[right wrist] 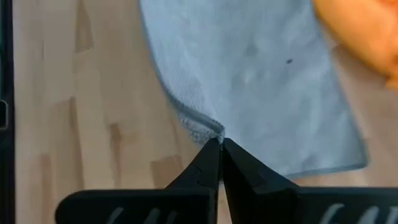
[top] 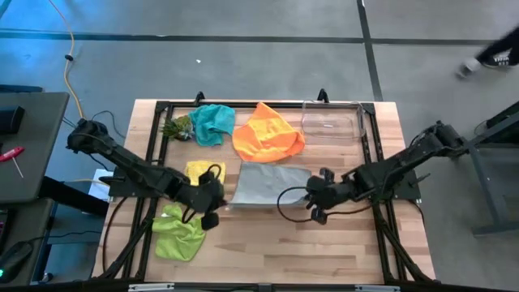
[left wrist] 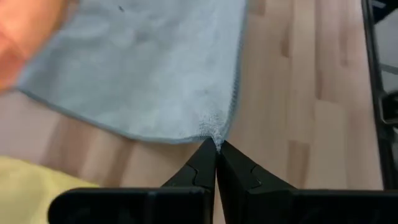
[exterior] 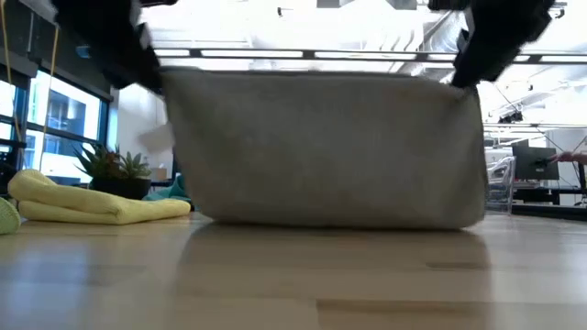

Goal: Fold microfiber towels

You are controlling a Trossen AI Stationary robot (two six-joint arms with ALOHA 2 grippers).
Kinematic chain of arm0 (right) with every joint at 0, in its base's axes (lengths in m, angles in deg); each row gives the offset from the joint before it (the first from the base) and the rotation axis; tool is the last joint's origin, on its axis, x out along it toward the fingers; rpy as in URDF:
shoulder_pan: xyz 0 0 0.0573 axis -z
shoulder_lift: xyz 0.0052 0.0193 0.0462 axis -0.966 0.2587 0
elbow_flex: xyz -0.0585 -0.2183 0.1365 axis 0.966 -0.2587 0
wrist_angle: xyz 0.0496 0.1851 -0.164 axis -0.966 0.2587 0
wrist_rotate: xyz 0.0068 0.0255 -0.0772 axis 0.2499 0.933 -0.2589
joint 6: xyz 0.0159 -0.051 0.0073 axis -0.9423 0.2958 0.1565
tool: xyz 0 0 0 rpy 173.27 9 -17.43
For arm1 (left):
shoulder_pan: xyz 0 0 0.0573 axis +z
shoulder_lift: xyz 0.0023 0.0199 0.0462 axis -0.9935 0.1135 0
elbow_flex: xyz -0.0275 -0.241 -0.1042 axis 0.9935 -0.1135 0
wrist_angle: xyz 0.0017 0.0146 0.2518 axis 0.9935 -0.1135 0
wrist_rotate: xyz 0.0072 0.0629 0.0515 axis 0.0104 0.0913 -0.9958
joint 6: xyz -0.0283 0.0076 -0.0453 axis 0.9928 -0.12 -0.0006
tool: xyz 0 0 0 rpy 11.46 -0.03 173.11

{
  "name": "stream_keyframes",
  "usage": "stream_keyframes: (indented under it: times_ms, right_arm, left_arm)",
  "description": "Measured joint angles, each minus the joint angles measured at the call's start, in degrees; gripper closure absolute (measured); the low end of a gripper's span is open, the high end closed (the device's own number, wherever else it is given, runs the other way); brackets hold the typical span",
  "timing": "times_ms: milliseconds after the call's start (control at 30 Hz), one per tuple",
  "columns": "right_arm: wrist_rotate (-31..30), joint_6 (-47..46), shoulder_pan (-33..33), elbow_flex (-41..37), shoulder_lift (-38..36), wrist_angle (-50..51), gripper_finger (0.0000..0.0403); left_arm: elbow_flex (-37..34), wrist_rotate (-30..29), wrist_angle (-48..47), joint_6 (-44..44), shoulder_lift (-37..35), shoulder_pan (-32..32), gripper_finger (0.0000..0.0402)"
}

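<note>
wrists: both jaws clamp grey towel [left wrist: 143,68] corners | low: edge lifted, hanging

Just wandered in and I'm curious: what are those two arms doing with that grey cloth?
They're folding towels. The left gripper and right gripper each have their fingers shut on a corner of the grey towel, lifting its near edge off the table. The yellow towel lies folded; the lime, teal and orange ones are still crumpled.

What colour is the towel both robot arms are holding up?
Grey: the towel pinched at two corners. It shows best in the left wrist view.
</note>
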Motion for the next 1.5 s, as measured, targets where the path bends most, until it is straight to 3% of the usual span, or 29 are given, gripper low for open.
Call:
stream_keyframes:
  times_ms: [267,733,967,1233,1500]
  right_arm:
    - [2.57,-8.57,-3.91,-6.50,3.64,-10.97,0.0403]
    - [2.80,-22.69,-14.45,-7.26,11.02,-24.09,0.0403]
    - [6.05,-23.37,-16.63,-6.22,9.86,-24.47,0.0403]
    - [5.70,-14.83,-8.82,-4.62,3.37,-13.73,0.0403]
    - [4.00,-9.08,-0.40,-4.63,1.20,-3.49,0.0403]
  left_arm:
    - [-3.79,-1.40,5.05,7.58,4.33,-5.07,0.0401]
    - [-3.72,2.95,24.71,21.44,18.29,-14.67,0.0401]
    - [-3.72,6.50,24.97,24.76,16.05,-15.66,0.0401]
    - [-3.72,6.65,21.36,11.67,7.90,-5.52,0.0401]
    - [-3.72,7.41,17.08,-0.55,6.42,7.77,0.0401]
